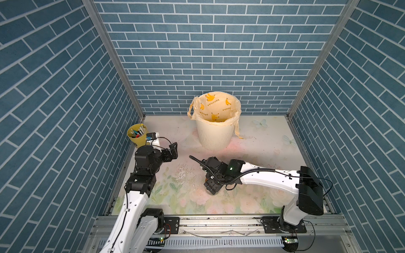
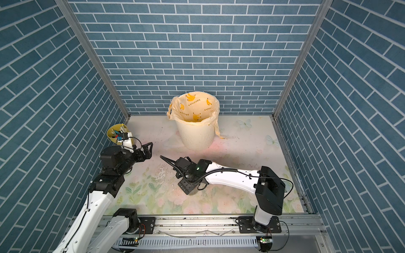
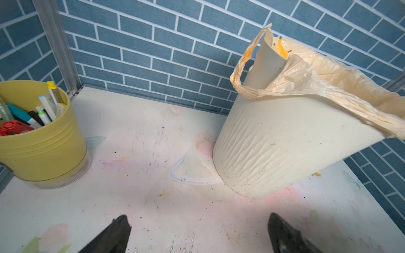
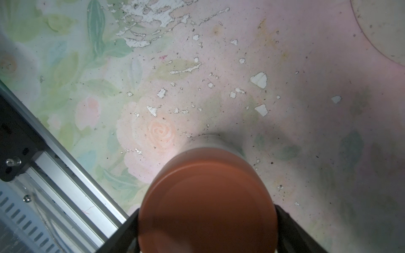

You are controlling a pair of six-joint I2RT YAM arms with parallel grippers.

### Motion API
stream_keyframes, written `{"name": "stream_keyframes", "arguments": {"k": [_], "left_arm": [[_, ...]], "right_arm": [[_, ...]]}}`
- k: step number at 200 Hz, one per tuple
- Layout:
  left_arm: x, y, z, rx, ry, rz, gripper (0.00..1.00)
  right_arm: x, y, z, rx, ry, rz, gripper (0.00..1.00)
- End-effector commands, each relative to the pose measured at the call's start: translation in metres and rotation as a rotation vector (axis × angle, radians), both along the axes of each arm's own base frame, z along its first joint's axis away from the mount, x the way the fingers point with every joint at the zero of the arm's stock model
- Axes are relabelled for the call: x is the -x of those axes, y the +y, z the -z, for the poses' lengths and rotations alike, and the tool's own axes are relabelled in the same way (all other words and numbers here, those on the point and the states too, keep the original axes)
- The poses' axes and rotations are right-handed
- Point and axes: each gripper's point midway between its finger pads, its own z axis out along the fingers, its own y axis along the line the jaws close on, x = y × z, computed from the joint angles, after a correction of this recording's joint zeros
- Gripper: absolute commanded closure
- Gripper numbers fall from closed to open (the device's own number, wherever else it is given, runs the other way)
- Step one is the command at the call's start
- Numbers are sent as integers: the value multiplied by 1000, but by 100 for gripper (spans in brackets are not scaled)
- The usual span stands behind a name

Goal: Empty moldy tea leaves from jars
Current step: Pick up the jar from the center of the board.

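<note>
The task looks barely begun. The jar (image 4: 213,142) stands upright on the table (image 1: 263,153), about midway along its near edge and well apart from the bin (image 1: 213,135) at the middle of the far edge. Its reddish-brown lid (image 4: 208,197) is still on. The right pincer (image 4: 207,221) reaches down over it, its two fingers pressed against opposite sides of the lid, pinching it. The left pincer (image 3: 198,232) hangs spread wide and empty near the left edge, beside the yellow pen cup (image 1: 137,137). The tea leaves cannot be seen; presumably they are inside the jar, since none show in the bin's liner. Left to do, by my reading: take off the lid, carry the jar to the bin and tip it out.
</note>
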Motion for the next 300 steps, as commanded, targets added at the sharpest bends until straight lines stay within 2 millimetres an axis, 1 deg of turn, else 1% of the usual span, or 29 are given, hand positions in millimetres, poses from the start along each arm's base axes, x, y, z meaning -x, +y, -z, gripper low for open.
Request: {"name": "stream_keyframes", "arguments": {"k": [1, 9, 21, 40, 45, 47, 50, 66, 83, 94, 97, 112, 122, 134, 158, 174, 183, 215, 234, 255, 282, 300], "left_arm": [[-1, -16, -19, 14, -77, 100, 1], [-2, -21, -22, 20, -87, 127, 1], [-2, -31, -28, 33, -117, 189, 1], [4, -55, -43, 57, -171, 341, 1], [6, -61, -43, 58, -169, 387, 1], [7, -64, -51, 55, -187, 406, 1], [8, -67, -55, 53, -191, 431, 1], [10, -81, -64, 24, -182, 534, 1], [14, -93, -64, -30, -154, 622, 2], [16, -102, -63, -63, -141, 666, 3], [16, -105, -61, -74, -136, 676, 2], [22, -116, -57, -122, -130, 724, 1], [31, -127, -53, -150, -150, 793, 1], [34, -132, -45, -206, -157, 799, 1], [39, -136, -35, -317, -185, 814, 1], [43, -141, -31, -408, -217, 836, 1], [42, -143, -30, -435, -233, 839, 1], [39, -156, -31, -487, -309, 889, 1], [37, -164, -31, -509, -319, 919, 1], [31, -171, -27, -516, -330, 940, 1], [35, -181, -29, -541, -397, 983, 1], [32, -184, -29, -534, -415, 980, 1]], "right_arm": [[-19, -6, -38, -70, -27, 42, 100], [-23, -6, -52, -117, -21, 50, 100], [-32, -11, -68, -151, -30, 65, 100], [-45, -20, -85, -200, -17, 84, 100], [-48, -22, -89, -215, -14, 88, 100], [-50, -24, -90, -219, -12, 91, 100], [-53, -25, -93, -229, -12, 94, 100], [-65, -33, -110, -255, -29, 96, 100], [-79, -41, -132, -279, -66, 99, 100], [-92, -47, -148, -310, -96, 127, 100], [-91, -45, -153, -333, -82, 115, 100], [-99, -45, -174, -378, -80, 97, 100], [-104, -45, -183, -376, -87, 79, 100], [-105, -43, -191, -386, -74, 46, 100], [-102, -41, -202, -422, -50, -7, 100], [-103, -43, -206, -440, -40, -24, 100], [-103, -42, -206, -442, -35, -35, 100], [-95, -32, -219, -510, -12, -99, 100], [-96, -29, -226, -530, -17, -116, 100], [-92, -21, -234, -571, 0, -149, 100], [-98, -15, -233, -573, 5, -149, 100], [-99, -10, -234, -591, 13, -158, 100]]}}
